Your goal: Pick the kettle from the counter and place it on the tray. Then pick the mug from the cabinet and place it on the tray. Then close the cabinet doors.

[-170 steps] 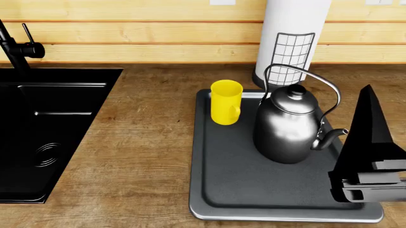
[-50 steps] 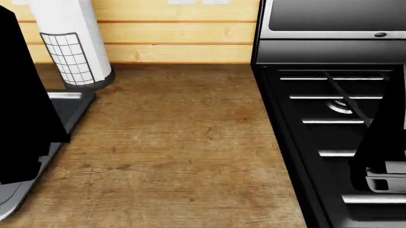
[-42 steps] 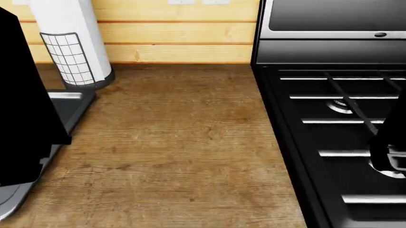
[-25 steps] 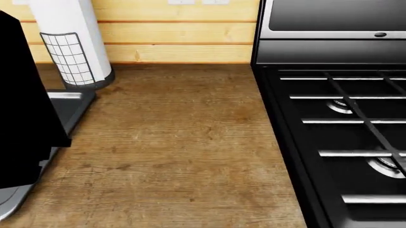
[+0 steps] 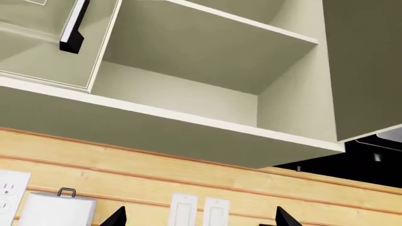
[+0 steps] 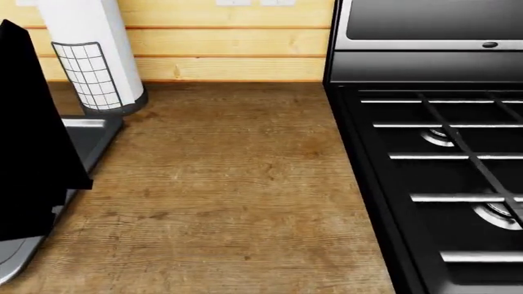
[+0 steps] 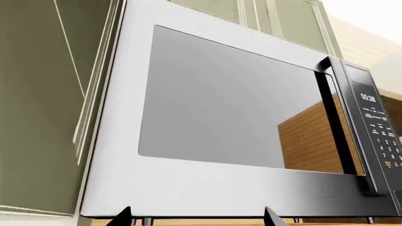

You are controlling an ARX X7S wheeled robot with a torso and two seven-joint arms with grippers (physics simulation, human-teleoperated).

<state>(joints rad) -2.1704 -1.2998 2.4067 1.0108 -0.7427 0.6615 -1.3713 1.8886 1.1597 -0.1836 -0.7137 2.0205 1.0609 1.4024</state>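
The cabinet (image 5: 188,89) is seen open from the left wrist, one door (image 5: 50,47) swung out. A corner of the tray (image 6: 82,131) lies on the surface (image 6: 229,184). Both grippers' fingertips are spread apart.

counter (image 6: 237,196): wood-grain | on it: tray (image 6: 86,138) at left edge, paper roll in wire holder (image 6: 90,55) at back

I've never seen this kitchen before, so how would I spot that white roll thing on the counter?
Start at the black stove and move along the brown wooden counter toward the pale plank wall. In the far corner, just behind the grey tray, stands the tall white roll. It is the only upright white cylinder there, with a black wire grid clipped across its lower front.
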